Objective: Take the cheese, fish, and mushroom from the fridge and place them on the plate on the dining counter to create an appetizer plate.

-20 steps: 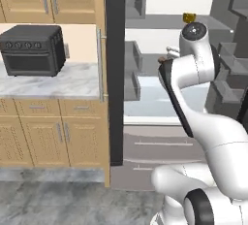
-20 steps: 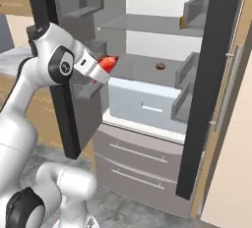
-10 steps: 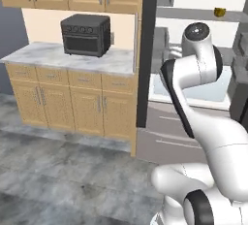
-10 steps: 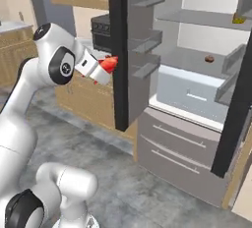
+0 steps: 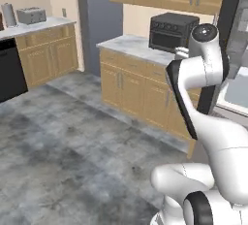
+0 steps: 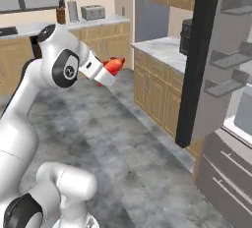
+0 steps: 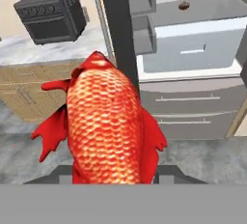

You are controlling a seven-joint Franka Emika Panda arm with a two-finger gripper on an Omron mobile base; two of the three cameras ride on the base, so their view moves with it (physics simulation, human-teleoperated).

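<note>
Fish [image 7: 108, 126], red-orange with scaled body and spiky fins, sits pinched between the fingers, filling the middle of the hand view; in the right base view it shows as a red shape [image 6: 113, 66] at the end of the white arm, held up in the air above the grey floor [image 6: 123, 138]. Behind it in the hand view stands the fridge [image 7: 193, 49], its dark door edge upright just right of the fish, with a pale drawer [image 7: 195, 49] and a small brown mushroom [image 7: 184, 6] on the shelf above it. A black toaster oven [image 7: 50, 14] rests on the marble countertop [image 7: 29, 49] over wooden cabinets.
</note>
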